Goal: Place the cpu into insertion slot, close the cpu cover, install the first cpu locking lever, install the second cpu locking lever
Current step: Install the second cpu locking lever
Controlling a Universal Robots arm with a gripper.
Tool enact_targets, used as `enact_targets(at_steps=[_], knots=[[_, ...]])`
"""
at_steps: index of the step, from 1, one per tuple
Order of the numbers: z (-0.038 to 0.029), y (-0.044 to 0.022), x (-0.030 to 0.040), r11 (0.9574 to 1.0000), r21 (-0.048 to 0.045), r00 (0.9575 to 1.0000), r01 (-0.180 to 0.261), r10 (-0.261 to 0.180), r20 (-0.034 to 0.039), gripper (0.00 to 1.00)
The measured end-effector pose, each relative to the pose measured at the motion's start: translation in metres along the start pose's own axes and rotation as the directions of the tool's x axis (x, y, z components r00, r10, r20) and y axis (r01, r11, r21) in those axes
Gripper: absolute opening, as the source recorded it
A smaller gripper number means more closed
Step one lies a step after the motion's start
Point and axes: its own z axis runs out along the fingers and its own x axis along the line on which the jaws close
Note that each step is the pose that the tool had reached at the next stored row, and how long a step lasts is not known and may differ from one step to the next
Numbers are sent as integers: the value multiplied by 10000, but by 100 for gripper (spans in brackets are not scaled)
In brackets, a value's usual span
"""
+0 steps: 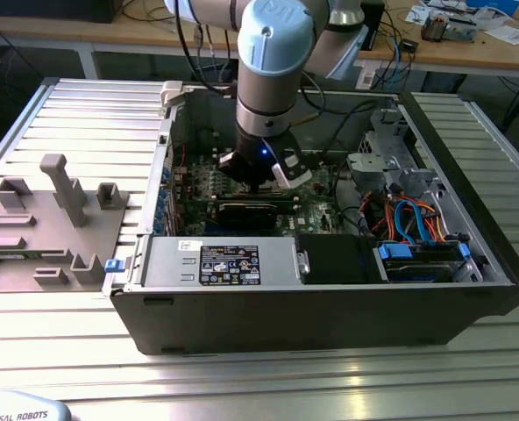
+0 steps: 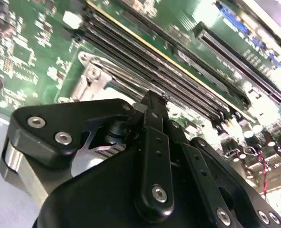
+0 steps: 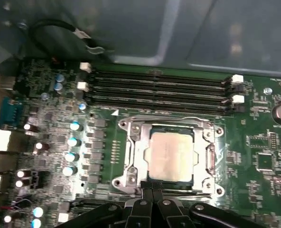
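One cpu (image 3: 171, 159) flat in insertion slot (image 3: 131, 156), silver top up, cpu cover (image 3: 208, 159) down around it; tool (image 3: 153, 192) clenched, empty, at cover's 6 o'clock edge.

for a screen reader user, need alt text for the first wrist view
A small square chip with a dull silver metal top sits in its socket, framed by a thin silver metal cover plate on a green circuit board. The black tool is at the plate's edge, fingers together.
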Motion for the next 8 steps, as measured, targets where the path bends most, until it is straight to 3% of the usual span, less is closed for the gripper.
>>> enact_targets(at_steps=[1,3,4,6,8], knots=[[7,31,-31,9999,146,10000,-6,6,-28,11],[19,92,-55,9994,341,10000,-11,13,-59,11],[34,167,-65,9986,524,10000,-10,14,-78,11],[58,287,-81,9970,770,9999,-13,21,-103,11],[70,347,-107,9960,892,9999,-16,28,-140,11]])
